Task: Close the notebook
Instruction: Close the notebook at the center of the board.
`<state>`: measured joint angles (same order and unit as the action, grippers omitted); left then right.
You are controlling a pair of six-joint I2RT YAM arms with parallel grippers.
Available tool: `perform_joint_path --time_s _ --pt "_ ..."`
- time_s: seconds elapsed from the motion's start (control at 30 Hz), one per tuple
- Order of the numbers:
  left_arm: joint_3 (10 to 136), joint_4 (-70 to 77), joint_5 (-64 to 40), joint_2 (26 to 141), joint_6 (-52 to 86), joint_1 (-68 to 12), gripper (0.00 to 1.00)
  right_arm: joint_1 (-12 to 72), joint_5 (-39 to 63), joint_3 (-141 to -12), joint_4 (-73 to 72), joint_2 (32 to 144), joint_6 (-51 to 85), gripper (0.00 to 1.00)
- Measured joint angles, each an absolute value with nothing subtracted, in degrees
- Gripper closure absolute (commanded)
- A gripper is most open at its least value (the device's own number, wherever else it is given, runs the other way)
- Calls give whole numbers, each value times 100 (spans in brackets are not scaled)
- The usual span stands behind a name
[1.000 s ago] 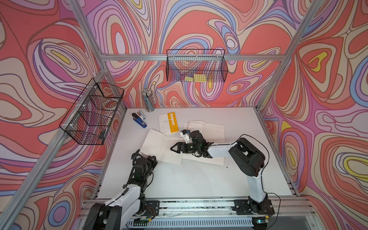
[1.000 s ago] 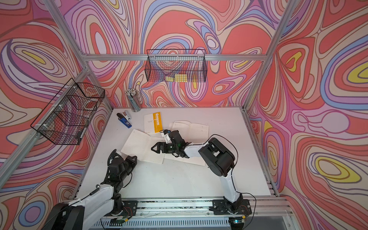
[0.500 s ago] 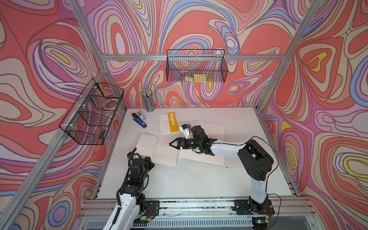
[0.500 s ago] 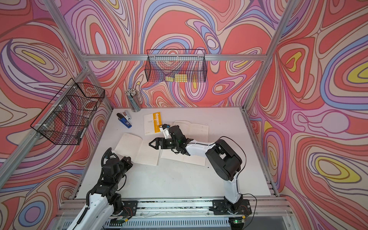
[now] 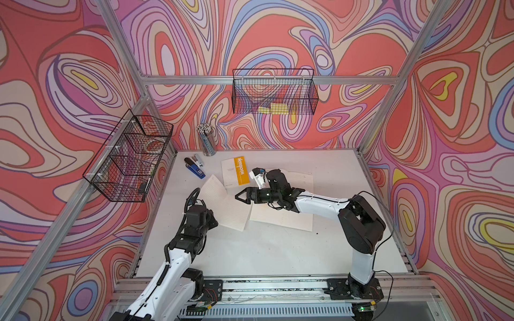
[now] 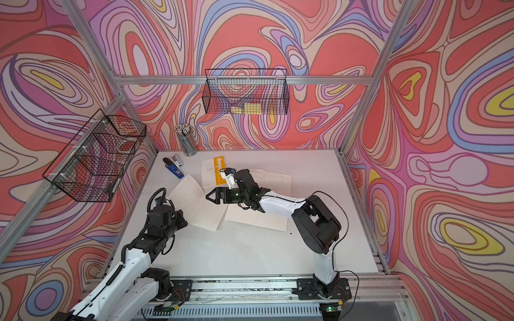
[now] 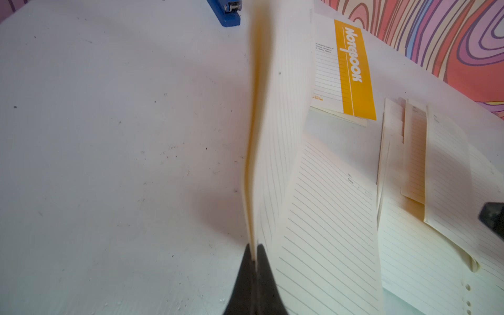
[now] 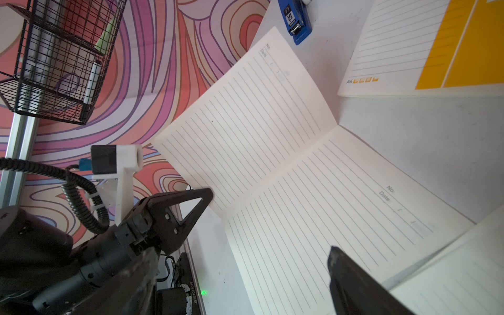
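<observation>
Cream lined notebook, left end effector clamped on its raised half, right end effector spread apart over the flat page

Bright even light, soft shadows, crisp top views, notebook page blurred near left wrist.

Walls in both top views: swirling red, pink, lilac and cream print. Aluminium frame rail crosses the upper centre. White tabletop, lightly speckled, evenly lit. Black wire baskets mounted upper centre and left.
</observation>
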<state>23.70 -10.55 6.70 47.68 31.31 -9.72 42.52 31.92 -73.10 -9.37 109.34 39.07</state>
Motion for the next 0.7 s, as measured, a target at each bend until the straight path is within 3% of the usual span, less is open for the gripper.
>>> perform_joint_path --time_s 0.7 --pt "3671 -1474 3887 6458 1798 -3315 100 3981 3273 -7284 -904 10877 3907 2"
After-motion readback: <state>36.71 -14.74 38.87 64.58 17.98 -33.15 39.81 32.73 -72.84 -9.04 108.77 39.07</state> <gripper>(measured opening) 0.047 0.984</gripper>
